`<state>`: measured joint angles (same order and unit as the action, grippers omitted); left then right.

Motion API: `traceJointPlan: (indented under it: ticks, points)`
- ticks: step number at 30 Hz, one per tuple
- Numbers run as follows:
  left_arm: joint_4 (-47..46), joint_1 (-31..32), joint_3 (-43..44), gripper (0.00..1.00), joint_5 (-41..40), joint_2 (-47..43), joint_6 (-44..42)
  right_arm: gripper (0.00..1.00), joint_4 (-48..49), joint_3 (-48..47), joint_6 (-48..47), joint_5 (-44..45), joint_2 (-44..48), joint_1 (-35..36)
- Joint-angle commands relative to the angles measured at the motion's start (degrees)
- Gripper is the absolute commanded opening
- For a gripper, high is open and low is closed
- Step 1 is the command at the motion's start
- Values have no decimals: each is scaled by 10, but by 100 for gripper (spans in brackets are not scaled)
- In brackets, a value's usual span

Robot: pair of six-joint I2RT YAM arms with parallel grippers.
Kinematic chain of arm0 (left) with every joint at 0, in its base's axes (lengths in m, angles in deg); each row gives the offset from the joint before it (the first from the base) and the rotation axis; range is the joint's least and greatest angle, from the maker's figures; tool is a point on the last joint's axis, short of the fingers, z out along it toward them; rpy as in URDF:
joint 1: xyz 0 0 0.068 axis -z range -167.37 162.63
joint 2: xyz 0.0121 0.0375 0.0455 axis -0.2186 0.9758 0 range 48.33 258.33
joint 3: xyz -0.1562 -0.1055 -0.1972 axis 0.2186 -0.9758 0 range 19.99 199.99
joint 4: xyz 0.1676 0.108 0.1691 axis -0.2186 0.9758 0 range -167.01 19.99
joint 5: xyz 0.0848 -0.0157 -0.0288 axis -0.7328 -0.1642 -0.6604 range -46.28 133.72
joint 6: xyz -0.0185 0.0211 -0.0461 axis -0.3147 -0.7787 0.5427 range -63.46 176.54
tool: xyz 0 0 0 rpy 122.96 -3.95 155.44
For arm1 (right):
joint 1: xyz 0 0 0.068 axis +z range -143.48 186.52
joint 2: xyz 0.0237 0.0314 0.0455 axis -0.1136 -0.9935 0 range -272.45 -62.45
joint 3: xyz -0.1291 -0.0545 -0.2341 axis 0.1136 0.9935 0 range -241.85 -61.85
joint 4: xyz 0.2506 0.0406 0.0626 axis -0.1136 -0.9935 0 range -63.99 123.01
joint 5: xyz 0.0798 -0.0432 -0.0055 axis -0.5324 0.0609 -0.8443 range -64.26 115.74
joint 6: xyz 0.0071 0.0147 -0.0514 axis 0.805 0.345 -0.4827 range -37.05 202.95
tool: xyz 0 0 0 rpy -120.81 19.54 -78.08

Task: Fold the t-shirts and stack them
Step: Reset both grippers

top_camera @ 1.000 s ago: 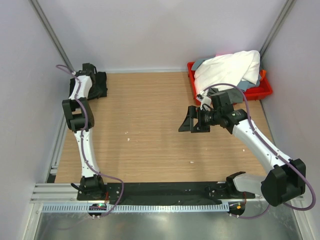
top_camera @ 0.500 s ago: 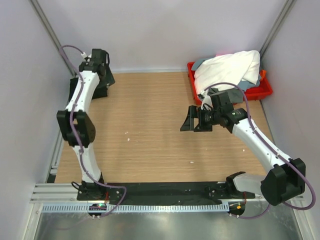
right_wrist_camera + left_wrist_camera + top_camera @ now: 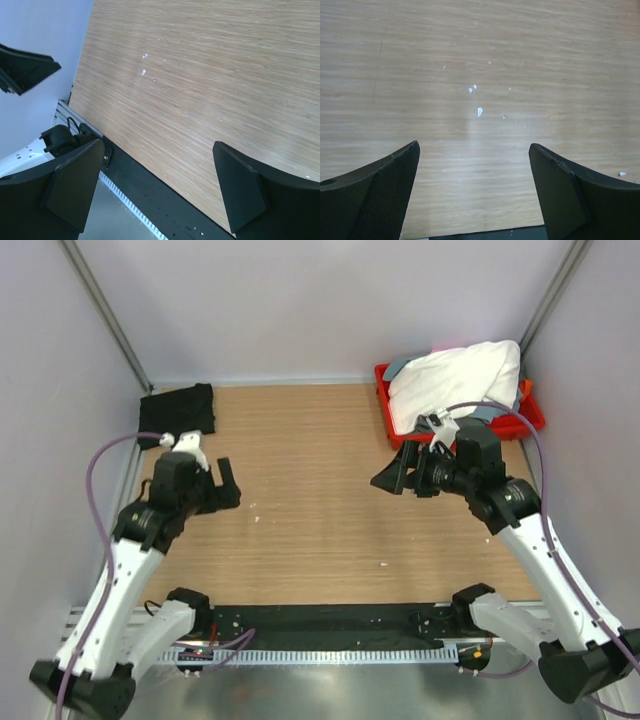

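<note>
Wooden table [image 3: 320, 440], grey walls [image 3: 300, 300]. Black t-shirt [image 3: 178, 407] folded far-left, beyond left gripper [image 3: 228, 488]; white t-shirt [image 3: 455, 380] heaped in red tray [image 3: 525, 425] behind right gripper [image 3: 393, 475]. Both grippers spread, empty.

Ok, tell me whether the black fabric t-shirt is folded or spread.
Folded: the black fabric t-shirt lies as a compact rectangle in the far-left corner.

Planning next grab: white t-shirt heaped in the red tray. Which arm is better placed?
Right, likely. The right claw, open, hovers just short of the red tray and white t-shirt; the left claw, also open, is across the table, nearer the black t-shirt.
</note>
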<state>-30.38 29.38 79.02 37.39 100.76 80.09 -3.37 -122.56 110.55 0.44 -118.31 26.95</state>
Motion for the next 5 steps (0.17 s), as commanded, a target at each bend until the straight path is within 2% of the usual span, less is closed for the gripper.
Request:
traceJointPlan:
  ticks: [1, 5]
  points:
    - [-8, 2, -39, 92, 20, -121, 6, 97, 24, 13, 28, -13, 43, 3]
    - [-2, 2, -66, 97, -19, -222, 27, 98, -3, 9, 38, 4, 87, 2]
